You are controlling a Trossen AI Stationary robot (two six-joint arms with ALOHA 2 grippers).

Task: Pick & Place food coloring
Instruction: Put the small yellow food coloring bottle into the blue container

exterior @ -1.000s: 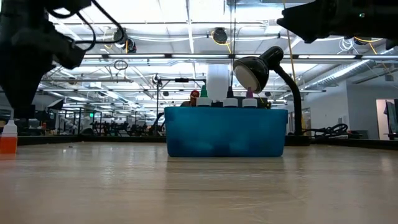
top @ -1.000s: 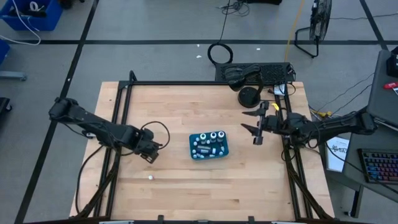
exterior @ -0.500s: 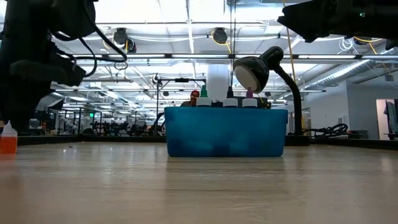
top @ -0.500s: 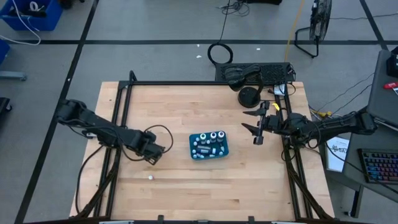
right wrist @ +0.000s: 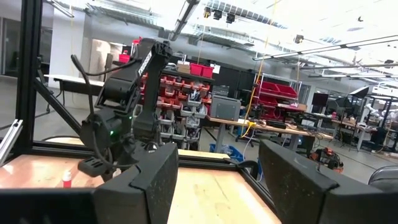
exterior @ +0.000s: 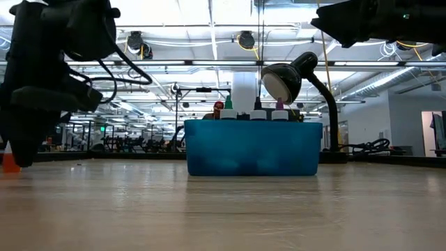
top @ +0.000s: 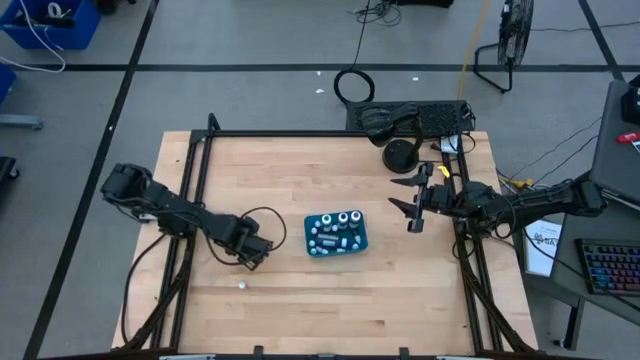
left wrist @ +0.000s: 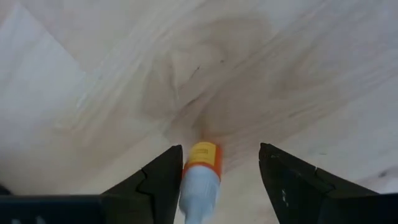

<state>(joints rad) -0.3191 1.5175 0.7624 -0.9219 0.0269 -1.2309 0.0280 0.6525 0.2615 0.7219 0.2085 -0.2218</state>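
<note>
A small food coloring bottle (left wrist: pixel 201 169) with an orange body and a white cap stands upright on the wooden table. My left gripper (left wrist: pixel 221 149) points down over it, open, one finger on either side. The low view shows only a sliver of the bottle (exterior: pixel 8 164) behind that gripper (exterior: pixel 19 143). From above, the gripper (top: pixel 252 258) is left of the teal box (top: pixel 337 233), which holds several white-capped bottles. My right gripper (top: pixel 392 192) hangs open above the table's right side, pointing toward the left arm. My left gripper has one finger (left wrist: pixel 166 171) close beside the bottle's orange side (left wrist: pixel 191 163). Whether they touch, I cannot tell. The fingers come from above, pointing down, and the bottle stands on the table.
A black desk lamp (top: pixel 400 155) stands at the far right, with a dark board behind it. Black frame rails (top: pixel 195 180) run along the table's left, right and far sides. Bare wood lies near the front edge.
My left gripper has come down toward the orange bottle and shifted a little toward the table's right and near edges. In the low view it now covers most of the bottle, which has stayed in place.
</note>
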